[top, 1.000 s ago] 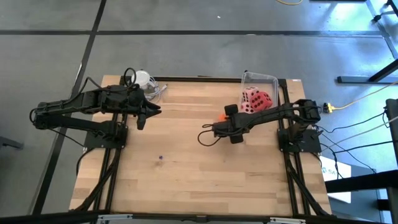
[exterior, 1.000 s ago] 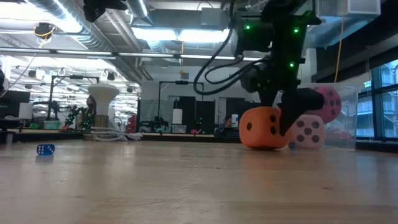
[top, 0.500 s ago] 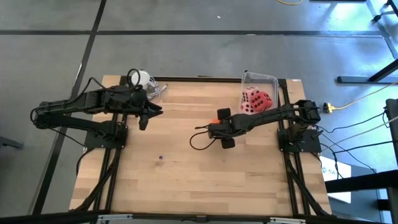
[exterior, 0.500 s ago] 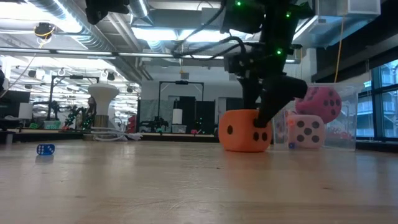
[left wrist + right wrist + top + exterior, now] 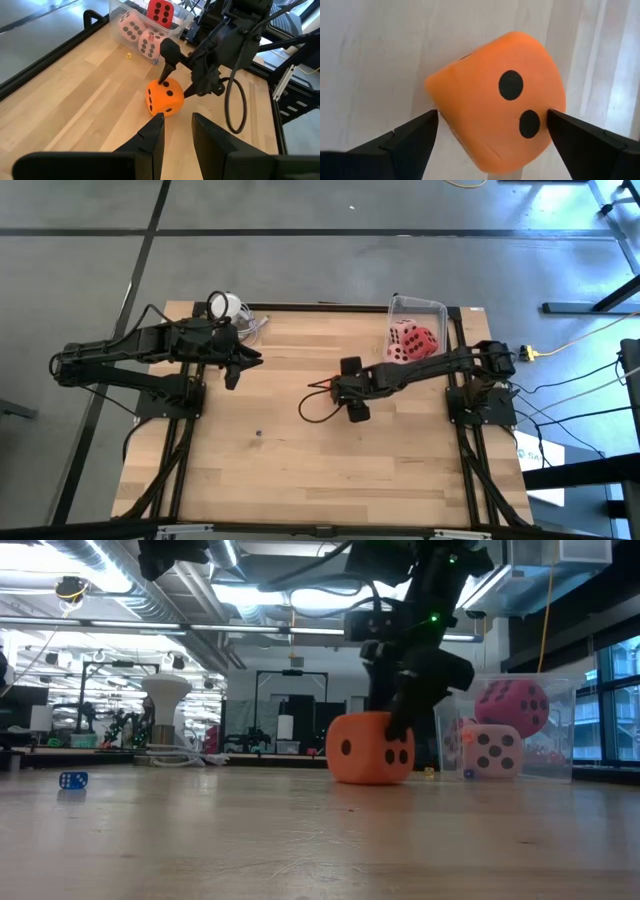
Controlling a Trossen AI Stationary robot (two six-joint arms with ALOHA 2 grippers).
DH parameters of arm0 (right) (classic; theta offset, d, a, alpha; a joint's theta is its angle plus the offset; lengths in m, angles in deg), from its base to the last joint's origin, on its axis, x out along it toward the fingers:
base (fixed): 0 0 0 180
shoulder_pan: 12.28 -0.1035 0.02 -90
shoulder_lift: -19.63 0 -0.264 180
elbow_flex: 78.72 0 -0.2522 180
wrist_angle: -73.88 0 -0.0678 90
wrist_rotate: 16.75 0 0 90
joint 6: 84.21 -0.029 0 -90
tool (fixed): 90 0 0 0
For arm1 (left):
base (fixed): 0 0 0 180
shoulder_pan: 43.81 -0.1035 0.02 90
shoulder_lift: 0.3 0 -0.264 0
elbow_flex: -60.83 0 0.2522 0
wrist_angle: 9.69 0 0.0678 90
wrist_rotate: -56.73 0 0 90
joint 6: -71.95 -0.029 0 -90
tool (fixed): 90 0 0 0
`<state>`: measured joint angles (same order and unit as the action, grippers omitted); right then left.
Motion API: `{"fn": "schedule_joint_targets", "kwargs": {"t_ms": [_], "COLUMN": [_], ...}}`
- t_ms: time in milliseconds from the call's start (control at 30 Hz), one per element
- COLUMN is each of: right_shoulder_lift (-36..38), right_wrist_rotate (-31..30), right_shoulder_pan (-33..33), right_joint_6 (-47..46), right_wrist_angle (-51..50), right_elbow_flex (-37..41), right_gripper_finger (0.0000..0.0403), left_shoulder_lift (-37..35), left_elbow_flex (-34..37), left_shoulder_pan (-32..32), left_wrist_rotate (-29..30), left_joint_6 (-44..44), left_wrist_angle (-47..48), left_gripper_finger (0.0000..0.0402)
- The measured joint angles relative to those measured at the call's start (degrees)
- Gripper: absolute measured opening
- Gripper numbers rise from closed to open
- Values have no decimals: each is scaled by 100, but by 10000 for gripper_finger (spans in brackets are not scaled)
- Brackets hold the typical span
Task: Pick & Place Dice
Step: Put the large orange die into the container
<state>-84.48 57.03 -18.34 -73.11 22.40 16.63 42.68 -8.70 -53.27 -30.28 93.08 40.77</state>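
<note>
The orange die (image 5: 165, 97) with dark pips rests flat on the wooden table (image 5: 300, 470), near its middle and left of the clear bin (image 5: 418, 308). My right gripper (image 5: 175, 86) stands over the die with its fingers spread wide around it. In the bin lie two pale pink dice (image 5: 132, 27) and a red die (image 5: 160, 10). My left gripper (image 5: 245, 360) hovers above the table's far left part, its fingers a narrow gap apart with nothing between them. My right gripper has the orange die (image 5: 495, 115) between its two fingers. One fingertip (image 5: 427, 125) meets one side of the die (image 5: 437, 97) and the other fingertip (image 5: 560, 125) the opposite side (image 5: 555, 100). The fingers slant down from the table's right. The die's bottom (image 5: 370, 778) stays on the table.
A small blue die (image 5: 72, 780) lies on the table's left half toward the near edge. A white object with cables (image 5: 228, 307) sits at the far left corner. A tiny yellow thing (image 5: 128, 55) lies beside the bin. Bare wood stretches across the near half.
My right gripper has moved toward the table's left edge, away from the bin, and tipped more steeply downward. The orange die has slid along the table with it, turning a little about its upright axis.
</note>
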Motion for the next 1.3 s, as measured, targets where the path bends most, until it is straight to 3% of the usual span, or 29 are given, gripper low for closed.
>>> {"fn": "schedule_joint_targets", "kwargs": {"t_ms": [700,833,1000,1300], "right_shoulder_lift": [-178,-178,-178,-178], "right_wrist_rotate": [171,184,188,183], "right_shoulder_pan": [137,144,144,108], "right_joint_6": [-256,-296,-470,-634], "right_wrist_angle": [218,218,259,266], "right_elbow_flex": [-11,-9,-9,-11], "right_gripper_finger": [312,276,195,168], "left_shoulder_lift": [0,0,0,0], "left_elbow_flex": [0,0,0,0], "left_shoulder_pan": [0,0,0,0], "left_wrist_rotate": [-9,-9,-9,-108], "left_joint_6": [74,74,76,81], "left_wrist_angle": [0,0,-1,0], "left_gripper_finger": [90,90,90,90]}}
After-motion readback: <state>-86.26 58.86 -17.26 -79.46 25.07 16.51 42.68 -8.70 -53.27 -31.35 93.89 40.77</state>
